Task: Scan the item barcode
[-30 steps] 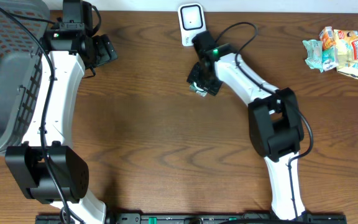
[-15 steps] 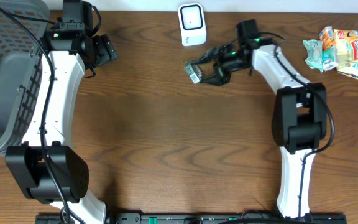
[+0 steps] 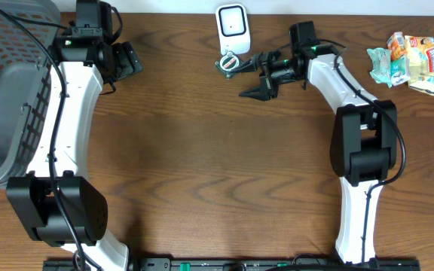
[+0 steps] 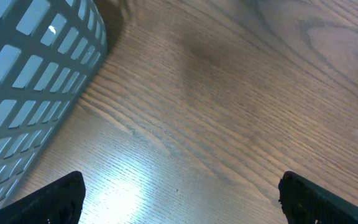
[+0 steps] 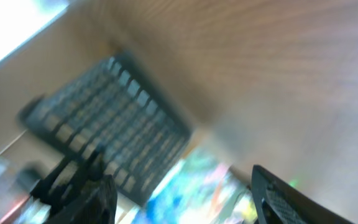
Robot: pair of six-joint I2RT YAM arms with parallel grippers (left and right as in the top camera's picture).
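Note:
The item (image 3: 228, 63) is a small colourful packet, held off the table just below the white barcode scanner (image 3: 232, 28) at the table's back edge. My right gripper (image 3: 240, 77) reaches in from the right, turned on its side, and is shut on the item. In the right wrist view the picture is blurred, and the packet (image 5: 197, 186) shows as a bright blue-green patch between the two dark fingers (image 5: 278, 199). My left gripper (image 3: 124, 60) hangs open at the far left, beside the basket, with only bare wood between its fingers (image 4: 61, 199).
A grey slotted basket (image 3: 6, 83) fills the left edge, and its wall (image 4: 30, 81) shows in the left wrist view. Several more snack packets (image 3: 409, 64) lie at the back right. A dark grid (image 5: 117, 124) appears blurred in the right wrist view.
My right gripper turned its wrist and brought the packet up close below the scanner. The left arm has not moved.

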